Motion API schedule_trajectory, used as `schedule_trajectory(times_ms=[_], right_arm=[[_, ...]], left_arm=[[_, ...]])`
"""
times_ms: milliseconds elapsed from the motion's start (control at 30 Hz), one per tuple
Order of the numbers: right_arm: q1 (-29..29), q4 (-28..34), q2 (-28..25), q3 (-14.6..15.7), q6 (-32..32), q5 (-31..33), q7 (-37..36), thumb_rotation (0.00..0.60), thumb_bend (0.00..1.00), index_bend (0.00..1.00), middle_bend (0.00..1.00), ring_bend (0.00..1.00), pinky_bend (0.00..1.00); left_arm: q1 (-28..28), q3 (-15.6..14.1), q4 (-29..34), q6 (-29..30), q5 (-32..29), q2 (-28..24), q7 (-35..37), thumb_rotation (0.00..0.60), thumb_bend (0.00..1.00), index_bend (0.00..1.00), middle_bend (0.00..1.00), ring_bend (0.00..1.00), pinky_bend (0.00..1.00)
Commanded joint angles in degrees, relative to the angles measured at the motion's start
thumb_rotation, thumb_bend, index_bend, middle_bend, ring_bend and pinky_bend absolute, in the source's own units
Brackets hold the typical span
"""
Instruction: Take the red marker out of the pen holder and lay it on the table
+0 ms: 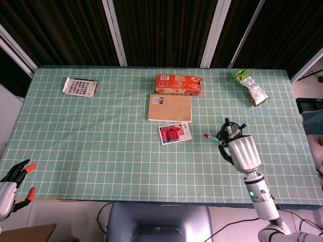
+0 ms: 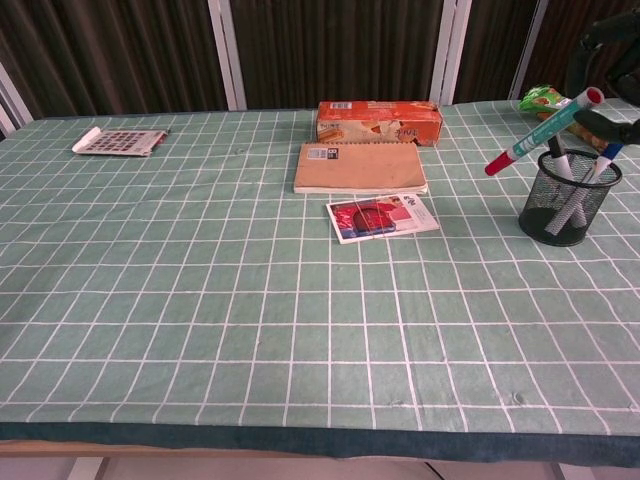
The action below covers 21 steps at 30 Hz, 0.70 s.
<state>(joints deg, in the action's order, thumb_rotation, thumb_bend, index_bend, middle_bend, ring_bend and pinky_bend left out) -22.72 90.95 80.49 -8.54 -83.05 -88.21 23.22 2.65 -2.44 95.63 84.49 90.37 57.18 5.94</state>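
The red marker (image 2: 543,131) hangs tilted in the air above and to the left of the black mesh pen holder (image 2: 566,198), its red tip pointing down-left. My right hand (image 1: 243,151) grips its upper end; in the chest view the hand (image 2: 606,45) shows only as dark fingers at the top right corner. From the head view, the marker (image 1: 214,139) sticks out leftward from the hand, and the holder (image 1: 225,132) is partly hidden behind it. Other pens still stand in the holder. My left hand (image 1: 13,187) hangs off the table's near left corner, fingers apart, holding nothing.
An orange box (image 1: 178,83), a brown notebook (image 1: 169,107) and a red picture card (image 1: 174,133) lie mid-table. A snack bag (image 1: 249,86) lies at the far right and a patterned booklet (image 1: 79,86) at the far left. Bare green grid cloth (image 1: 126,161) covers the near half.
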Motion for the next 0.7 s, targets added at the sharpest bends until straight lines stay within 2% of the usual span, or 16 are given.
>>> schedule_trajectory(times_ms=[33,167,333,467,600,700], right_arm=[[-1.4,-2.3,1.9,0.8,2.5,-0.8,-5.6,0.600,1.00,0.84,1.00,1.00,1.00],[-2.8,-7.3,4.6,1.3,5.1,-1.0,-15.5,0.600,1.00,0.84,1.00,1.00,1.00],[-4.3,-14.4,8.2,2.0,7.1,-1.9,-31.3,0.600,1.00,0.84,1.00,1.00,1.00],[-4.7,-19.2,10.0,2.9,7.6,-2.5,-39.7,0.600,1.00,0.84,1.00,1.00,1.00],[-4.4,-20.7,9.5,3.9,10.1,-1.0,-42.0,0.600,1.00,0.83,1.00,1.00,1.00],[-4.1,-20.3,8.1,4.3,12.2,0.5,-39.9,0.600,1.00,0.78,1.00,1.00,1.00]], left_arm=[[0.0,0.0,0.0,0.0,0.0,0.0,0.0,0.600,0.44,0.19,0.07,0.10,0.38],[-0.1,0.0,-0.1,0.2,0.0,0.0,0.3,0.600,0.44,0.19,0.07,0.10,0.38],[-0.1,0.0,-0.1,0.1,0.0,0.1,-0.1,0.600,0.44,0.19,0.07,0.10,0.38],[-0.2,0.0,-0.1,0.3,0.1,0.1,-0.1,0.600,0.44,0.19,0.07,0.10,0.38],[-0.3,0.0,-0.1,0.5,0.1,0.0,0.1,0.600,0.44,0.19,0.07,0.10,0.38],[-0.3,-0.1,-0.1,0.5,0.2,0.0,0.2,0.600,0.44,0.19,0.07,0.10,0.38]])
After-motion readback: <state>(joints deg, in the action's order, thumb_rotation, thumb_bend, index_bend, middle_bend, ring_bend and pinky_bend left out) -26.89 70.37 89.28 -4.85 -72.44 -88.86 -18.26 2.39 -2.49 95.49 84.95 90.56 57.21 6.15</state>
